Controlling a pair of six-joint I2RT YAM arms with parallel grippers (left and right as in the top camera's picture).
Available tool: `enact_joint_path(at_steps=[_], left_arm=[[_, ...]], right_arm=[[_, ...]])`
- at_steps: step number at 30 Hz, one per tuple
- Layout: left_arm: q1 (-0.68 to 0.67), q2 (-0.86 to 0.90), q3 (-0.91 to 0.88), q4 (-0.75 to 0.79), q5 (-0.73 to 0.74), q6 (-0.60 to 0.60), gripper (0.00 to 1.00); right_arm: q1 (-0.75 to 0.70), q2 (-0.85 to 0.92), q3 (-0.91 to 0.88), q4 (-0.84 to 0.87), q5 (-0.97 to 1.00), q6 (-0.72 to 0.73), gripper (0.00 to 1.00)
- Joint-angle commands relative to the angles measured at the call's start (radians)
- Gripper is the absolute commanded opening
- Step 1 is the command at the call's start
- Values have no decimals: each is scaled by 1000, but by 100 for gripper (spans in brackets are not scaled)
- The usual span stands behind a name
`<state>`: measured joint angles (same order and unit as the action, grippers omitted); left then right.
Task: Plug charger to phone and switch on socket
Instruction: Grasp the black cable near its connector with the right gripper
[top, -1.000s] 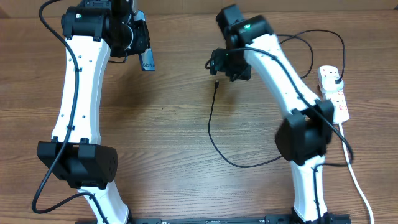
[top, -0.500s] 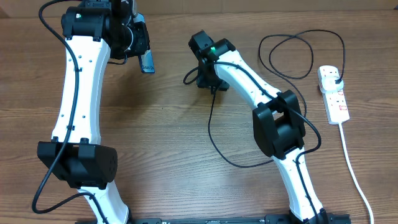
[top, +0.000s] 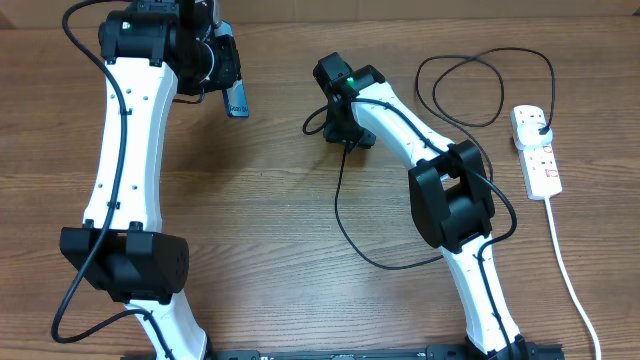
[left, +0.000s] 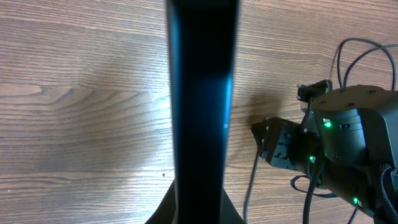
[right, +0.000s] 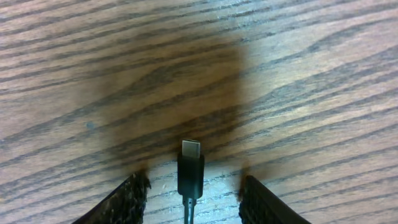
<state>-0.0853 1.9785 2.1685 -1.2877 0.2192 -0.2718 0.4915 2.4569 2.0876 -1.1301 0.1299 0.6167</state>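
Note:
My left gripper is shut on the phone and holds it above the table at the back left. In the left wrist view the phone shows edge-on as a dark upright bar between that gripper's fingers. My right gripper hangs low over the free end of the charger. In the right wrist view the charger's connector lies on the wood between the open fingers, with a gap on each side. The socket lies at the far right with the charger's white plug in it.
The black cable curves from the connector toward the front, passes under my right arm, and loops at the back right. The socket's thick white cord runs toward the front right. My right arm's wrist fills the right of the left wrist view.
My right gripper has swung left and a little forward, coming over the cable's connector end. The left arm and the phone have not moved.

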Motion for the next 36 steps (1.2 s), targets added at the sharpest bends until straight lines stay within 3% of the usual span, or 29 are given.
enact_joint_path(at_steps=[1,6,12,22,28,36], left_arm=[[-4,-41,26,2,-5,-13,4],[-4,-41,26,2,-6,-13,4],[-4,-41,26,2,-5,-13,4],[-4,-41,26,2,-5,-13,4],[-4,-41,26,2,-5,-13,4],[-4,-41,26,4,-5,-13,4]], right_arm=[[1,61,-7,-5,-13,5,48],[-4,102,-7,-37,-88,4,37],[-3,102,-7,-46,-88,5,16],[-10,102,-7,-27,-87,-15,17],[-10,102,-7,-27,-89,-19,4],[-38,63,33,-57,-150,-23,4]])
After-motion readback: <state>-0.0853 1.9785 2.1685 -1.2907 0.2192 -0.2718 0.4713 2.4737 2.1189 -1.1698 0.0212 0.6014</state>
